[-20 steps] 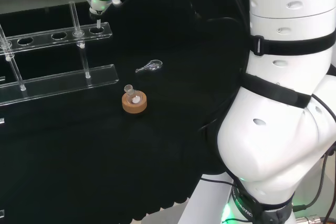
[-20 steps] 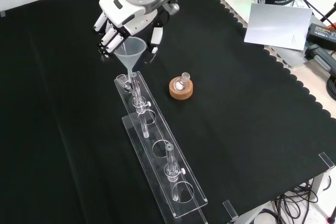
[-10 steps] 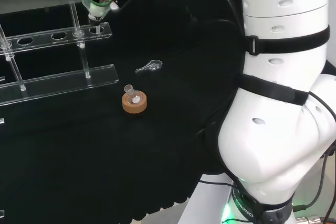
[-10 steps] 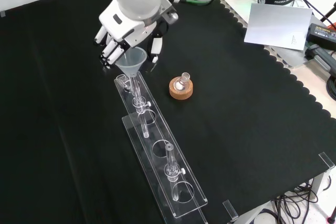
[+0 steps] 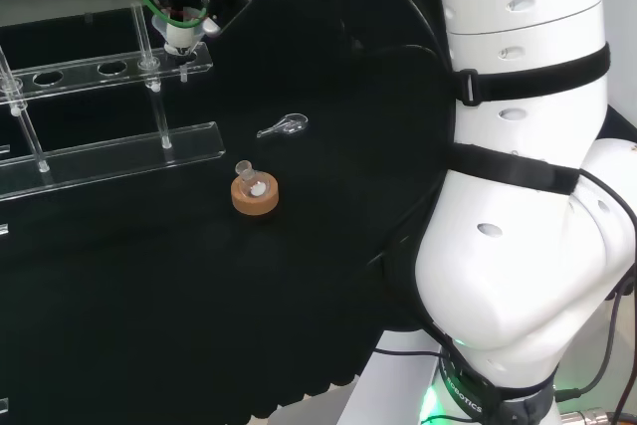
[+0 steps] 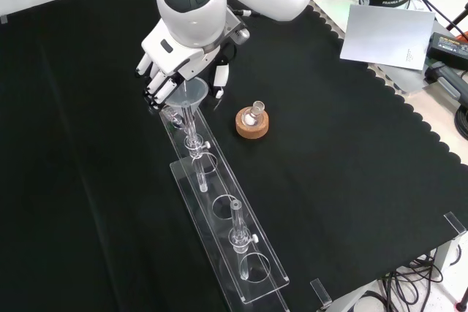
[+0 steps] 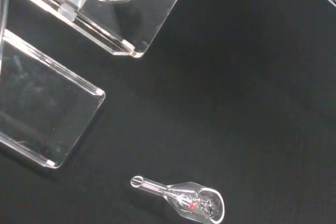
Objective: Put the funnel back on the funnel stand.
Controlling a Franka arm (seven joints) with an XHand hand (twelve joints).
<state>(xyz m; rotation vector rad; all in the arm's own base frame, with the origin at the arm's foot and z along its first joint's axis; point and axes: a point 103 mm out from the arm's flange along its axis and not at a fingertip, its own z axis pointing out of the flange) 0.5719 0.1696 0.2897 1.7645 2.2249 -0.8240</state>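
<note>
Front view showed the hand with fingers curled round the clear funnel, its stem through the acrylic funnel stand's end hole.

A cork ring stands on the black cloth of the bench, carrying a small clear flask with its neck up; in the front view it sits to the right of the long clear rack. A small clear glass spoon-shaped piece lies flat on the cloth near the ring, well apart from it, and the wrist view shows something dark and reddish in its bowl. Off the cloth's scalloped edge in the front view lies a white sheet of paper.
</note>
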